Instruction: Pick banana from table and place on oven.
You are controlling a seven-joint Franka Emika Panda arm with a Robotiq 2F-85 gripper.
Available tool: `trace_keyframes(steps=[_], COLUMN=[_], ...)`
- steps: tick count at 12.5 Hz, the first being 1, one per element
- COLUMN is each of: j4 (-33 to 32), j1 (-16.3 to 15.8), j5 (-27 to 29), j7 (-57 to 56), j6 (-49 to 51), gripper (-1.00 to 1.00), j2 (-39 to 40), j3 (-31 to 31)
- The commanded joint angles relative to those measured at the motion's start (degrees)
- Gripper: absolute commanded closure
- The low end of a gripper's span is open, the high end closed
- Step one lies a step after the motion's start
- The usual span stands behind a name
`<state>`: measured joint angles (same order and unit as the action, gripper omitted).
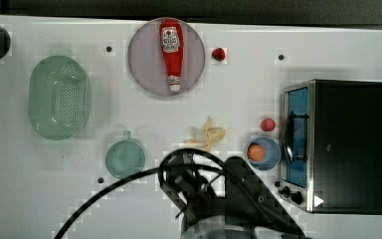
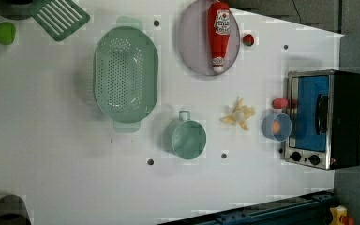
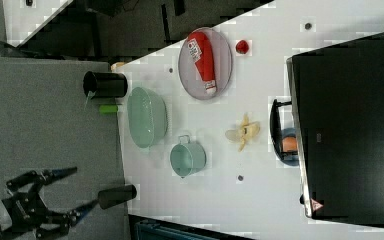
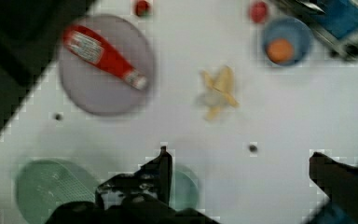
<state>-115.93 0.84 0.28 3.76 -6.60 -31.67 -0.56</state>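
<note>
- Nearest to the wrist camera we see our gripper (image 4: 240, 163), its two dark fingers (image 4: 161, 170) spread wide apart with nothing between them, hanging above the table (image 4: 279, 121).
- From the top view, our arm (image 1: 204, 194) enters from the bottom edge, a black cable looping off toward the top view's left.
- We find the banana (image 1: 208, 134) lying flat on the white tabletop, lobes splayed, untouched and clear of the gripper.
- It sits between the small green cup (image 1: 125, 158) on the top view's left and the blue bowl (image 1: 263, 154) on the top view's right.
- That bowl holds an orange ball (image 1: 256, 153) and stands just in front of the oven (image 1: 348, 144), whose blue glass door faces the banana.
- We see a small red ball (image 1: 267, 124) beside the bowl, near the oven door.
- A ketchup bottle (image 1: 171, 52) lies on a grey plate (image 1: 144, 59) beyond the banana, with a strawberry (image 1: 218, 54) close to the plate's rim.
- A green colander (image 1: 59, 97) rests well apart, toward the top view's left.
</note>
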Motion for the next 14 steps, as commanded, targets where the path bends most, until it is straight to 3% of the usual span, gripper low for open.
trace_keyframes(steps=[1, 7, 14], j4=[-7.73, -17.02, -20.91], j1=[0.51, 0.58, 0.66], j5=[-0.82, -0.82, -0.82], j7=[1.1, 1.1, 0.95], j6=[-4.24, -24.8, -44.62], gripper=[-1.0, -1.0, -1.0], j2=[8.55, 21.06, 38.51], j3=[-0.89, -2.01, -4.61])
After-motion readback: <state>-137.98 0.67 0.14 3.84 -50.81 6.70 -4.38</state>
